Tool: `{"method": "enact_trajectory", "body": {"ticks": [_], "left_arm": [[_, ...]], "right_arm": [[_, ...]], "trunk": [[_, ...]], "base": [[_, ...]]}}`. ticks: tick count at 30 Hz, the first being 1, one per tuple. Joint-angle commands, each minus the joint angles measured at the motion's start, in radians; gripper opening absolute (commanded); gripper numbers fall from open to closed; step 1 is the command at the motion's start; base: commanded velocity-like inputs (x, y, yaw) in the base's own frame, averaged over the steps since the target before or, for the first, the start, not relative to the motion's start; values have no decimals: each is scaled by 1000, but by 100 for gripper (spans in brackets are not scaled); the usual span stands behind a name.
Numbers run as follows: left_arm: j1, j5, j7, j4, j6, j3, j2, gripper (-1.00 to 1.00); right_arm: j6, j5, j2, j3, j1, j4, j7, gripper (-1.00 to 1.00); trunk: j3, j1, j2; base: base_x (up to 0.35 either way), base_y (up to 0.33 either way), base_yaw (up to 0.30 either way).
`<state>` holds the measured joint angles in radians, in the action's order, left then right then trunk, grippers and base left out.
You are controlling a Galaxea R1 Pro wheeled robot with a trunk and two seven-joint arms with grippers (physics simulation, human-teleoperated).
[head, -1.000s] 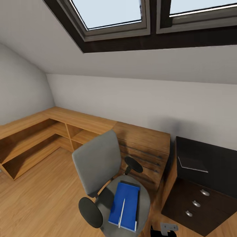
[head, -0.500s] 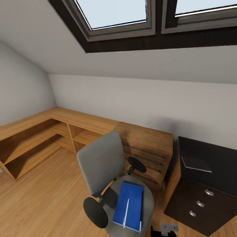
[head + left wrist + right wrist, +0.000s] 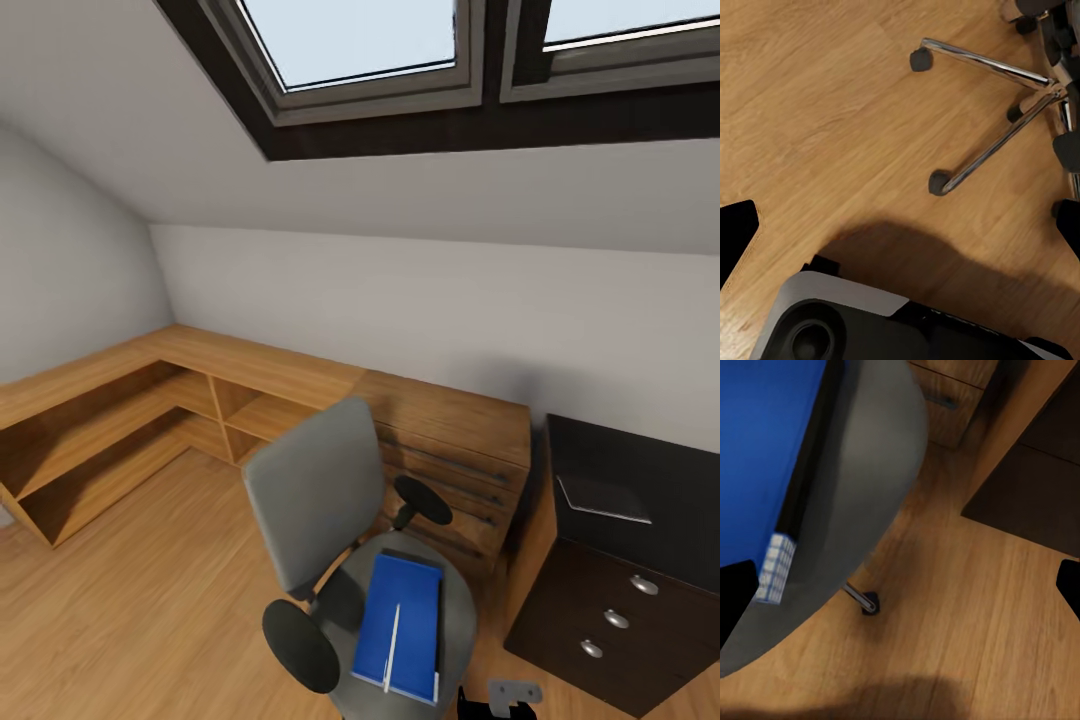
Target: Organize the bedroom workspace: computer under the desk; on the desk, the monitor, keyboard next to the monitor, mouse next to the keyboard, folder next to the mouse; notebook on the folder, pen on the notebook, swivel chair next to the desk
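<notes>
The swivel chair (image 3: 310, 490) stands low in the middle of the head view, with a grey back and black armrests. The blue folder (image 3: 400, 625) lies flat on its seat, and the white pen (image 3: 392, 635) rests on top of it. At the right is the black-topped desk (image 3: 650, 465), with the thin grey notebook (image 3: 603, 498) on its top. My right gripper (image 3: 900, 592) hangs open over the floor beside the seat, close to the folder (image 3: 765, 450). My left gripper (image 3: 900, 232) is open above the floor near the chair's silver base (image 3: 997, 97).
A light wood cabinet (image 3: 450, 450) stands between the chair and the desk. Low wooden shelves (image 3: 110, 430) run along the left wall. The desk's dark drawers (image 3: 610, 620) have round silver knobs. My own base (image 3: 832, 322) is close to the chair's castors.
The whole head picture has drifted right, so the camera has moved. Chair, folder, pen and notebook keep their places relative to each other.
</notes>
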<state>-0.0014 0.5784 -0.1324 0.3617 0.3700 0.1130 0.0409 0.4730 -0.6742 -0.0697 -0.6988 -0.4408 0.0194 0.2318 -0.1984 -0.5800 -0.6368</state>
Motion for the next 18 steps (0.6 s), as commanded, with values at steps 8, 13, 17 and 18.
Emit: {"method": "enact_trajectory", "body": {"ticks": [8,13,17,18], "left_arm": [[0,11,-3,0,3,7,2,100],[0,11,-3,0,3,7,2,100],[0,11,-3,0,3,7,1,100],[0,11,-3,0,3,7,1,100]], "right_arm": [[3,-4,-1,-8,-1,2,4,100],[3,-4,-1,-8,-1,2,4,100],[3,-4,-1,-8,-1,2,4,100],[3,-4,-1,-8,-1,2,4,100]], "trunk": [[-1,0,-1],[-1,0,-1],[-1,0,-1],[-1,0,-1]], "base": [[0,106,0],[0,21,0],[0,8,0],[0,4,0]]}}
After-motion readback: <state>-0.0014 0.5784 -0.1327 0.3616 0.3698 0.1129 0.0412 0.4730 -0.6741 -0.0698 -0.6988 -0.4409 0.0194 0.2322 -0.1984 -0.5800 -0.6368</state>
